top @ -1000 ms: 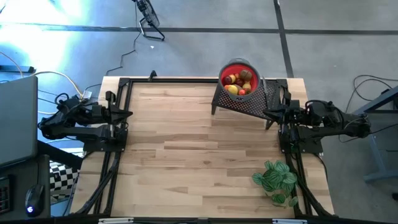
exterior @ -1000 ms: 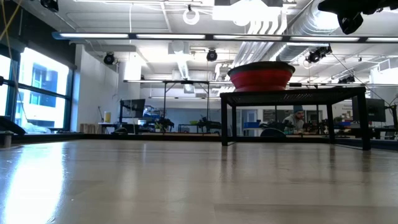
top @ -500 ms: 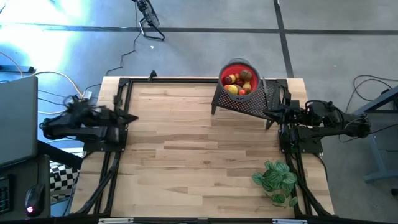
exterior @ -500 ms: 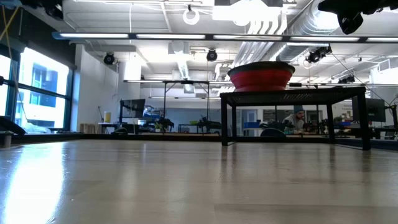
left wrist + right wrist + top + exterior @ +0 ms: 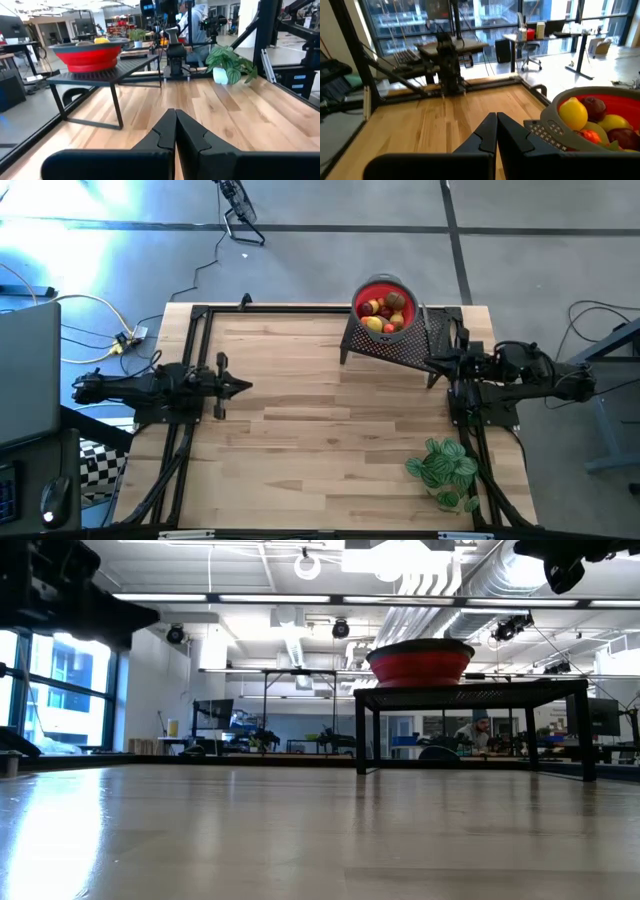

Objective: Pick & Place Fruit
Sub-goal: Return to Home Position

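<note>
High view shows the fruit (image 5: 384, 313) piled in the red bowl (image 5: 381, 283) on the dark shelf (image 5: 400, 350), close by the right gripper (image 5: 432, 363), a little ahead and off to its side. That gripper's fingers are pressed together on nothing. The left gripper (image 5: 240, 387), well apart from the bowl across the table (image 5: 320, 430), is likewise closed and empty. No loose fruit lies near either gripper, so the placing looks finished. Only parking the arms seems left.
</note>
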Robot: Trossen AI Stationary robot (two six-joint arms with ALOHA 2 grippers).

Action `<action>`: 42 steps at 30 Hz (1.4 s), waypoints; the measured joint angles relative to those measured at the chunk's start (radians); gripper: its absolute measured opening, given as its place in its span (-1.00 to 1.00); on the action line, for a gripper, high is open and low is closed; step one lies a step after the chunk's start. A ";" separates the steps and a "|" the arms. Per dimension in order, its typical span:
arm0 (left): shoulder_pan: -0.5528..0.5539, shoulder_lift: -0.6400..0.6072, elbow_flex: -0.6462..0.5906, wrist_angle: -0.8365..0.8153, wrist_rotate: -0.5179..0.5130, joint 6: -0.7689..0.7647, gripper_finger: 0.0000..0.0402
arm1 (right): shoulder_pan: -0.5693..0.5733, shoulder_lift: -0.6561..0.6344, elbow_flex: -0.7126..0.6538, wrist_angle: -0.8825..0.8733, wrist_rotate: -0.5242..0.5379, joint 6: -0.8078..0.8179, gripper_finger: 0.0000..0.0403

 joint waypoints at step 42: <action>0.000 0.005 -0.043 -0.003 0.025 -0.050 -1.00 | 0.000 -0.239 -0.388 0.238 0.024 0.024 -0.98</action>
